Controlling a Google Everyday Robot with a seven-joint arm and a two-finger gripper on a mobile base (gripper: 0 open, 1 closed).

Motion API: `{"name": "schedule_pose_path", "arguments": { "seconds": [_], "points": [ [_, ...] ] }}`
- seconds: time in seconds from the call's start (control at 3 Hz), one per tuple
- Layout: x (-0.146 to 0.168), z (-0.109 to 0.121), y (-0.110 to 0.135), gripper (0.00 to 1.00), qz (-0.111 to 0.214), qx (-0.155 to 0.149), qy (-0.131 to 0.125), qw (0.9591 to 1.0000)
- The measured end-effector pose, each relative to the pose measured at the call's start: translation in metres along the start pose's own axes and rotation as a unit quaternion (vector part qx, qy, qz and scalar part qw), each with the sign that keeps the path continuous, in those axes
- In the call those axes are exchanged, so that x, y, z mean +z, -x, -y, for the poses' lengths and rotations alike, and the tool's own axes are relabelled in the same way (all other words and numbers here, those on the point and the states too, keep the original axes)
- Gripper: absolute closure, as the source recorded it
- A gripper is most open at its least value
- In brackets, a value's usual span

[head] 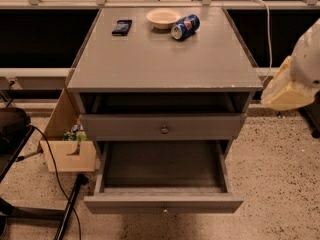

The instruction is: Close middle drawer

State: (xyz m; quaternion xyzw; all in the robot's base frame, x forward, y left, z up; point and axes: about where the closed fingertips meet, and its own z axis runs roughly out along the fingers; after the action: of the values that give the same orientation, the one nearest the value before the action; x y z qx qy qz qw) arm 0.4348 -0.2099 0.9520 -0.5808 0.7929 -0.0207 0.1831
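The grey cabinet (165,59) stands in the middle of the camera view. Its middle drawer (162,203) is pulled far out towards me. It is a wide shallow tray, and its inside (162,164) is bare. Its small knob (164,211) just shows at the lower edge of its front. Above it the uppermost drawer front (125,128) with its round knob (164,129) sits nearly flush, with a dark gap above. The lowest drawer is hidden under the open one. My gripper (282,91), cream and white, hangs at the right edge beside the cabinet top, apart from the drawers.
A cream bowl (162,18), a blue soda can (185,26) on its side and a flat black device (122,27) lie at the back of the cabinet top. A wooden box (70,154) sits on the floor at the left, with black cables (50,159) and a dark stand (12,129).
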Motion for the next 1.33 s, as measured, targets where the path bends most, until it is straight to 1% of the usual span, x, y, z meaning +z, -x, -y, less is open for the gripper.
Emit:
{"name": "schedule_pose_path", "arguments": {
  "seconds": [0.33,0.67,1.0,1.33],
  "points": [
    [0.039,-0.022,-0.004,1.0,0.031,0.039,-0.006,0.9988],
    [0.08,-0.052,-0.009,1.0,0.057,0.075,-0.012,0.9954],
    [0.144,-0.083,-0.014,1.0,0.071,0.099,0.005,0.9925],
    [0.164,-0.083,-0.017,1.0,0.079,0.106,-0.016,0.9911]
  ]
}}
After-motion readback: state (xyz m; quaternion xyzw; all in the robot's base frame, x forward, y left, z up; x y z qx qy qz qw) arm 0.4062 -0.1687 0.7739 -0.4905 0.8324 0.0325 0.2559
